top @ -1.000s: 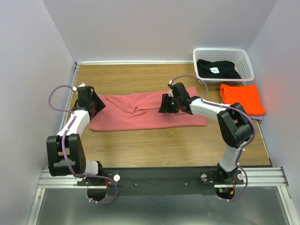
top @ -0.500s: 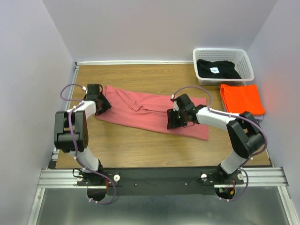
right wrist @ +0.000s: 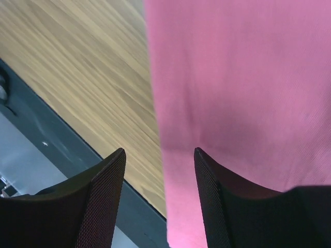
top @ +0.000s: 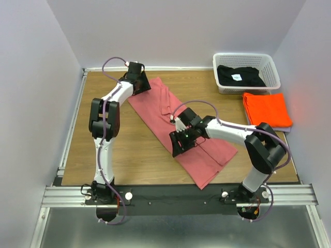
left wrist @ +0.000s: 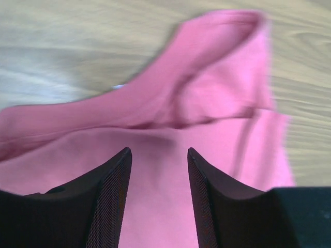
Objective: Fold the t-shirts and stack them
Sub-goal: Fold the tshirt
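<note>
The dusty pink-red t-shirt (top: 155,111) lies flat and diagonal on the table, from the far left-centre down to the near edge. My left gripper (top: 142,86) is at its far end, jaws apart over the cloth (left wrist: 207,103); the left wrist view shows the gripper (left wrist: 158,150) open with a folded sleeve or hem beyond it. My right gripper (top: 178,149) is at the shirt's left edge near its middle, and the right wrist view shows the gripper (right wrist: 159,150) open, straddling the cloth's (right wrist: 248,77) edge. The orange t-shirt (top: 267,108) lies folded at the right. The black t-shirt (top: 240,76) lies in the basket.
The white lattice basket (top: 243,55) stands at the far right corner, with the orange shirt just in front of it. The shirt's near corner hangs over the black front rail (top: 170,194). Walls close in on the left, back and right.
The pink shirt has swung from lying left-to-right to a diagonal. My left gripper moved to the far centre-left with its end; my right gripper moved nearer.
</note>
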Available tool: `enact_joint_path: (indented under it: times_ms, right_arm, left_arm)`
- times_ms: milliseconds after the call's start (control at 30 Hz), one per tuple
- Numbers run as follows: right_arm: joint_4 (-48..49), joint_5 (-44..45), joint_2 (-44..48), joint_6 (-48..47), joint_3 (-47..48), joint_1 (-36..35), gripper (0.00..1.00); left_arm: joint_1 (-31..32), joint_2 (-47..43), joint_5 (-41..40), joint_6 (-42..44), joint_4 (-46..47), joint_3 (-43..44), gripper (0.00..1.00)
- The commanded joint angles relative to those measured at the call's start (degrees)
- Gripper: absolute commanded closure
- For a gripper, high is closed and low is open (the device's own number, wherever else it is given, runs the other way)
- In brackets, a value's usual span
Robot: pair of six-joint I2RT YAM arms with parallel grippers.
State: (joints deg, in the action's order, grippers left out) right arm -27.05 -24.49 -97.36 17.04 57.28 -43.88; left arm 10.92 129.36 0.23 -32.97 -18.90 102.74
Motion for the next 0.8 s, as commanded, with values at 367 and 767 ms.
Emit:
enact_joint_path:
  times_ms: [367,767]
  right_arm:
    - [-0.90,2.08,-16.17,-4.56,33.67,11.44,0.42]
    - [1.82,6.72,-31.48,1.06,53.72,13.20,0.62]
  left_arm:
    - [0.07,-36.08,-12.37,7.48,3.95,-19.55,0.40]
    - [1.12,-50.86,-4.89,4.23,6.85,-46.47,0.41]
